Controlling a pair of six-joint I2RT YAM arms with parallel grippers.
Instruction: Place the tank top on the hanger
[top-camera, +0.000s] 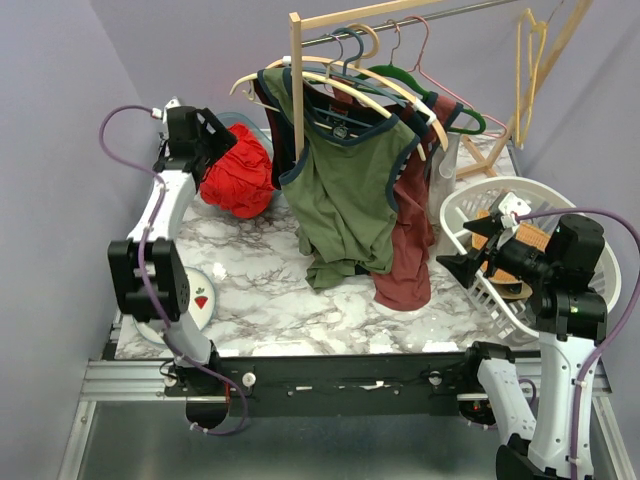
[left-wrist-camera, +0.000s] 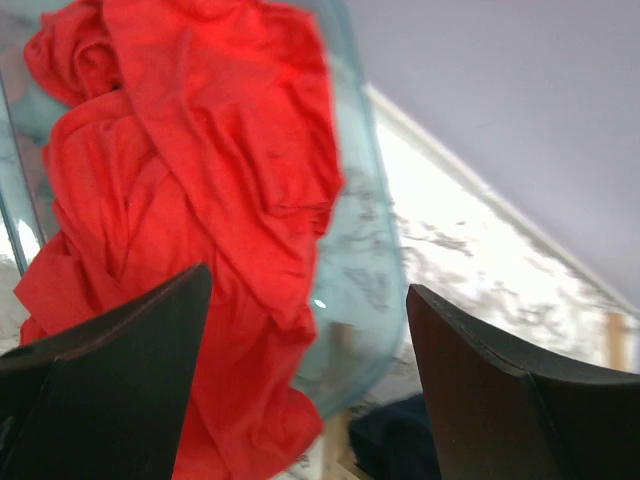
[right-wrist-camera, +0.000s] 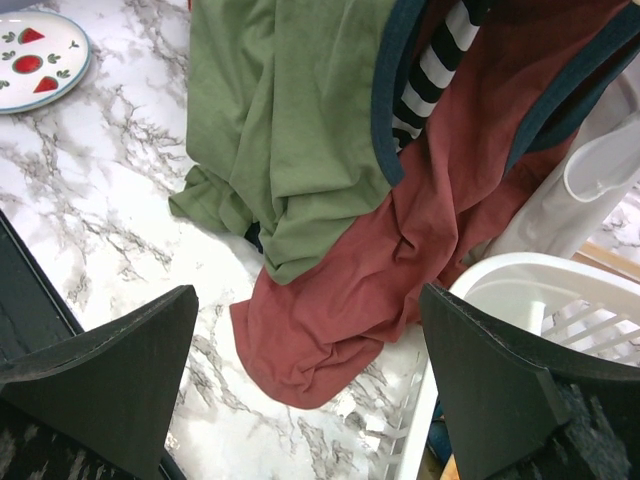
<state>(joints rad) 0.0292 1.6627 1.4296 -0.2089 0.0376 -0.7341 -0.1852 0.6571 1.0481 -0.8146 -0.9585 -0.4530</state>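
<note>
My left gripper (left-wrist-camera: 308, 288) is spread, facing the tank top (left-wrist-camera: 180, 200) bunched in a clear bowl (left-wrist-camera: 365, 250), its edges cut off. My right gripper (right-wrist-camera: 310, 298) is spread, empty.

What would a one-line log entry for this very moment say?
left gripper: open, facing tank top | tank top: bunched in glass bowl | right gripper: open, empty | hanger: not held

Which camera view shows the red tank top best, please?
The left wrist view: the tank top fills much of the frame, crumpled in a clear bowl, with folds plainly visible. The top external view shows it small at the far left. The right wrist view does not show it.
</note>
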